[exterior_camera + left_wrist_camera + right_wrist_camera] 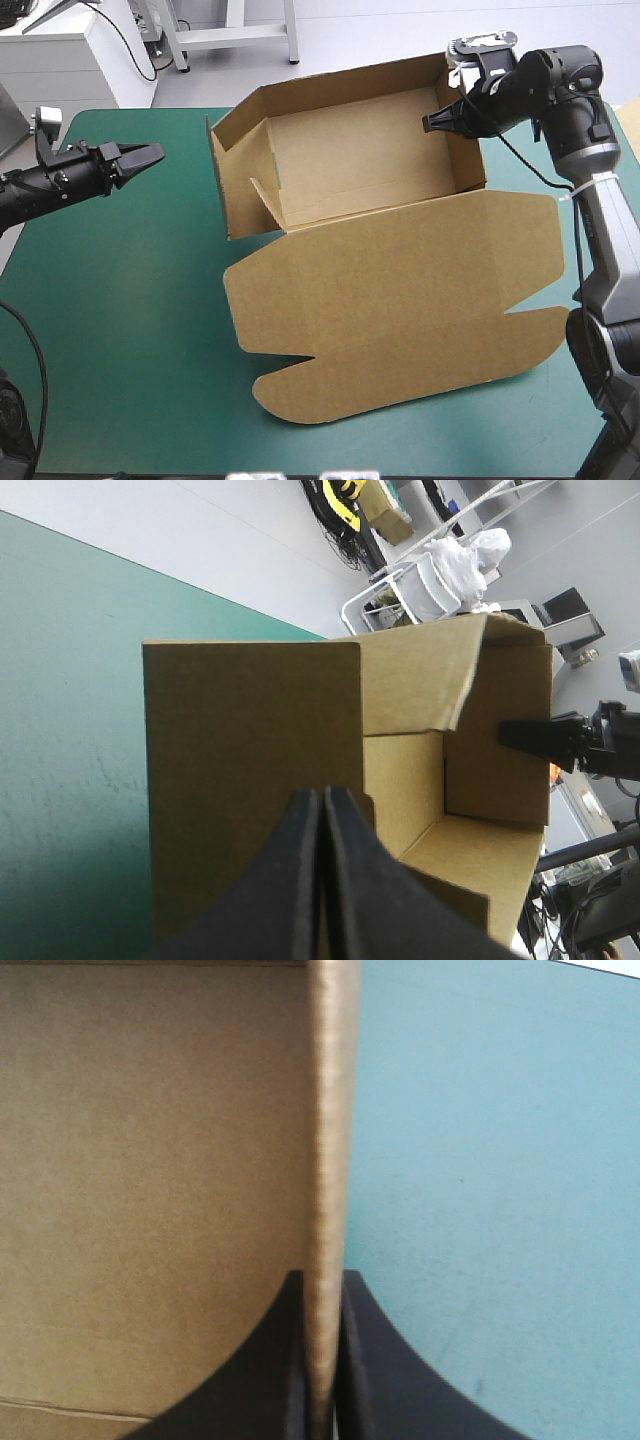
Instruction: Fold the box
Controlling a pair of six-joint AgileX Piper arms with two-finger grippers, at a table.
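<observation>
The left arm [60, 180] reaches in over the left part of the teal-green surface [120, 310], raised off it and pointing at the box [370, 150]. The left jaws are pressed together: in the left wrist view the two black fingers [298, 880] meet in one pointed arch with nothing between them. A strip of bare cover separates them from the box's left wall [226, 185], which stands upright straight ahead of them. The box sits toward the far right part of the surface as an open tray. Its back wall [345, 85] is up, and an inner flap [265, 195] leans just inside the left wall. Its lid [400, 300] lies flat on the cover toward the near edge, side flaps and rounded front tabs spread out. On the tray's right side, the right wall [465, 145] stands upright. The right jaws pinch it from above near its middle. In the right wrist view the board's edge [325, 1160] runs up between the two fingers [265, 1370], with the brown interior on one side and teal-green cover on the other. The right arm [600, 230] rises along the surface's right edge.
</observation>
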